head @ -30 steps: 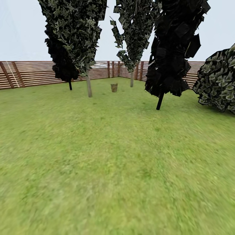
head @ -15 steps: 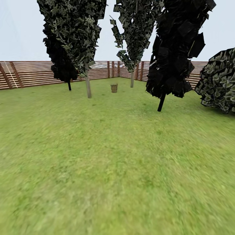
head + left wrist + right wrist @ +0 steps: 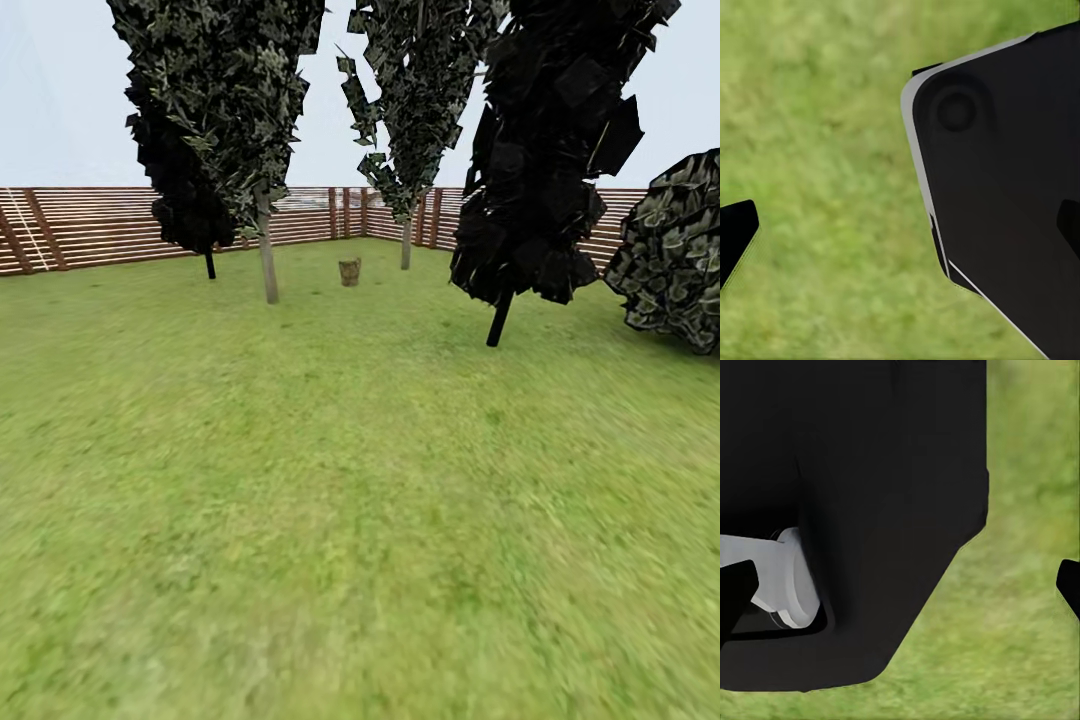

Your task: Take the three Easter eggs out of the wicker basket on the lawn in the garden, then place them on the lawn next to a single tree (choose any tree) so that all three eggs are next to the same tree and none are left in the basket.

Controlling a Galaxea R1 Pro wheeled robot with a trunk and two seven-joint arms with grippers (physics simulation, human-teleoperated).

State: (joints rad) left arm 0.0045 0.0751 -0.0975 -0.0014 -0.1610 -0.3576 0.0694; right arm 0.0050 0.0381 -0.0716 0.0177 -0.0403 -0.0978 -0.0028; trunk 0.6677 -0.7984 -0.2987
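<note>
The wicker basket (image 3: 349,271) stands small and far off on the lawn (image 3: 340,480), between two pale-trunked trees. One such tree (image 3: 268,262) is just left of it, another tree (image 3: 405,245) behind it to the right. The Easter eggs are hidden at this distance. In the left wrist view my left gripper (image 3: 900,232) is open over grass, with nothing between its dark fingertips (image 3: 735,234). My right gripper (image 3: 900,589) is likewise open and empty, its fingertips (image 3: 735,592) wide apart beside the robot's black body.
A black-trunked tree (image 3: 497,318) stands right of the line to the basket, another (image 3: 210,264) at the far left. A round dark bush (image 3: 675,250) fills the right edge. A brown slat fence (image 3: 100,225) rings the garden. Open grass stretches ahead.
The whole view has crept forward: the trees and bush have spread slightly outward and grown. The basket stays at the same spot in the picture.
</note>
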